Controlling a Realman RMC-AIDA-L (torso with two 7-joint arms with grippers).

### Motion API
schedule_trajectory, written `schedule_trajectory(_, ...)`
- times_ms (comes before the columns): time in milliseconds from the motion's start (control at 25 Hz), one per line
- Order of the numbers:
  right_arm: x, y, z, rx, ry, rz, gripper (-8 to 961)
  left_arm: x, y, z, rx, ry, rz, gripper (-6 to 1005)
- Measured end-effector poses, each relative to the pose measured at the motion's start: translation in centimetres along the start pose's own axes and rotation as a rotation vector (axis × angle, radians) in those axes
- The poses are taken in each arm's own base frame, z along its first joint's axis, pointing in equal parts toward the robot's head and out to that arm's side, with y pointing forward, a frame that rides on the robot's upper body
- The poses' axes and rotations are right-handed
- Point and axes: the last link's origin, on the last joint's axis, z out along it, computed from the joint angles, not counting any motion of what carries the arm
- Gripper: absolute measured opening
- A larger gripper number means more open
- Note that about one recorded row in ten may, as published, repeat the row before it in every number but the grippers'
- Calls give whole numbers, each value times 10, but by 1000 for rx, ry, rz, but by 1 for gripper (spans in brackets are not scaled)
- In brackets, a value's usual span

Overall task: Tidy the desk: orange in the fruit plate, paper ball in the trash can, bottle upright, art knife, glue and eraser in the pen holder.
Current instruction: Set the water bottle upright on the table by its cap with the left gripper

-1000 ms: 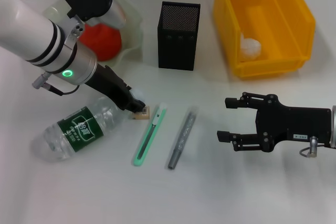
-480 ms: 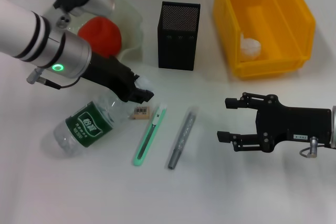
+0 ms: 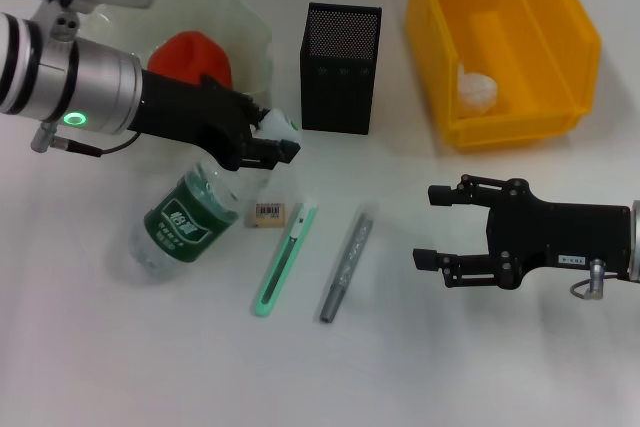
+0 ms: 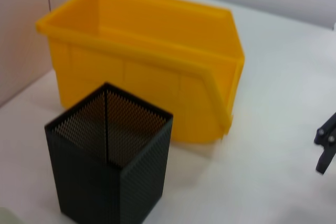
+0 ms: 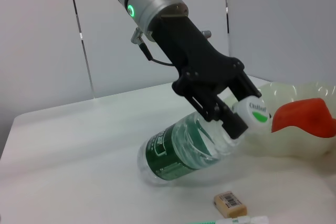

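Clear plastic bottle [image 3: 190,217] is tilting, base on the desk, neck raised toward the fruit plate [image 3: 250,42]. We are seeing the left gripper [image 3: 262,143] clamped on the neck just under the white cap [image 5: 251,113]. We are judging it near-empty, so light, thin-walled and slippery; the stiff neck is looking like the safest hold, since the body would dent. Eraser [image 3: 267,213], art knife [image 3: 285,259] and glue [image 3: 346,264] are lying beside it. Right gripper [image 3: 432,227] is idling to the right, fingers spread.
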Motion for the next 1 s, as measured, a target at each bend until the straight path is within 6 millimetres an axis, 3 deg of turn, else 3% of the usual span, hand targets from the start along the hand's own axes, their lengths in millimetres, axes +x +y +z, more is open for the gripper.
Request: schedule_trajectory(1000,-1,0,0,-3,-3,1,816,-16,0,-36,-6,243,-4,460)
